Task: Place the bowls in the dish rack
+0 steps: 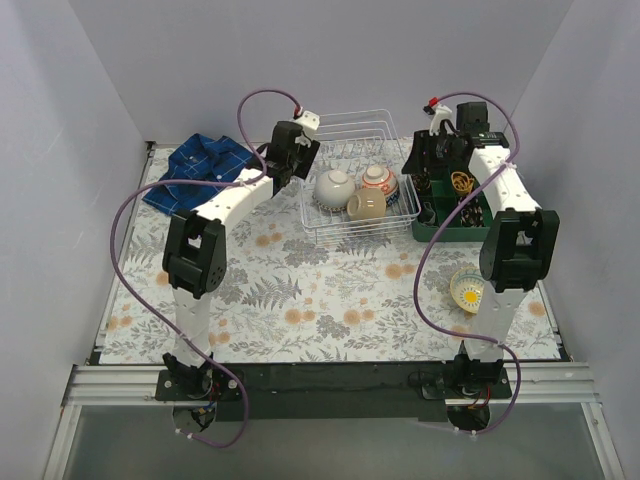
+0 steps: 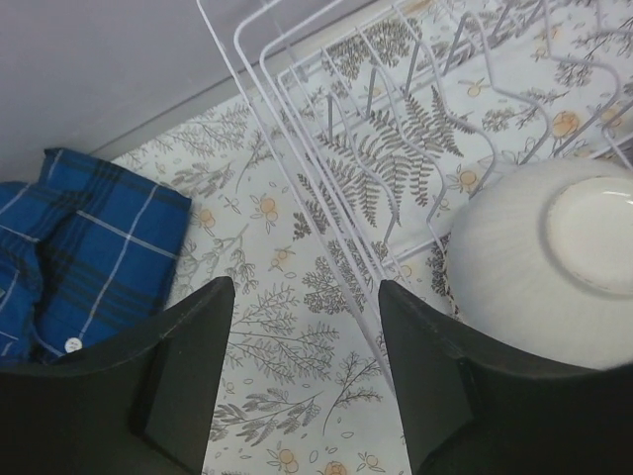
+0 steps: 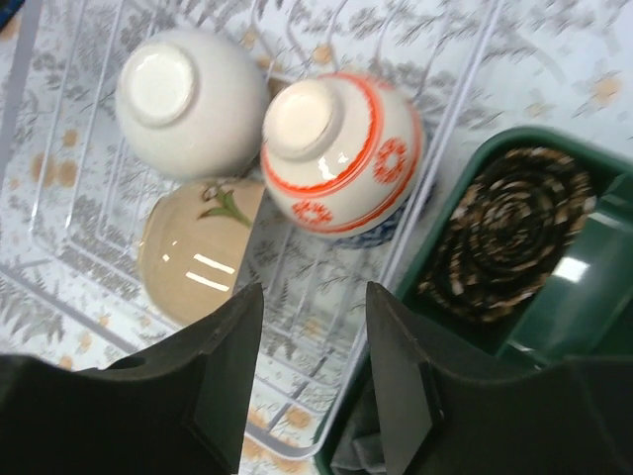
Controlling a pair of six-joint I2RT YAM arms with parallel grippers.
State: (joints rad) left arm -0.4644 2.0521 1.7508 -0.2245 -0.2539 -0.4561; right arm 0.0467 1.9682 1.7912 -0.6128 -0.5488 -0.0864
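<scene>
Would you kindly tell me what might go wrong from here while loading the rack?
The yellow bowl sits right beside the right arm; a swing could knock it. The open left gripper hangs by the dish rack's side wires and might snag them.

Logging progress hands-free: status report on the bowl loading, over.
Left gripper open, empty, over left edge of dish rack. Right gripper open, empty. White bowl, red-patterned bowl, tan bowl racked; yellow bowl on table beside right arm. The arm partly covers it.
</scene>
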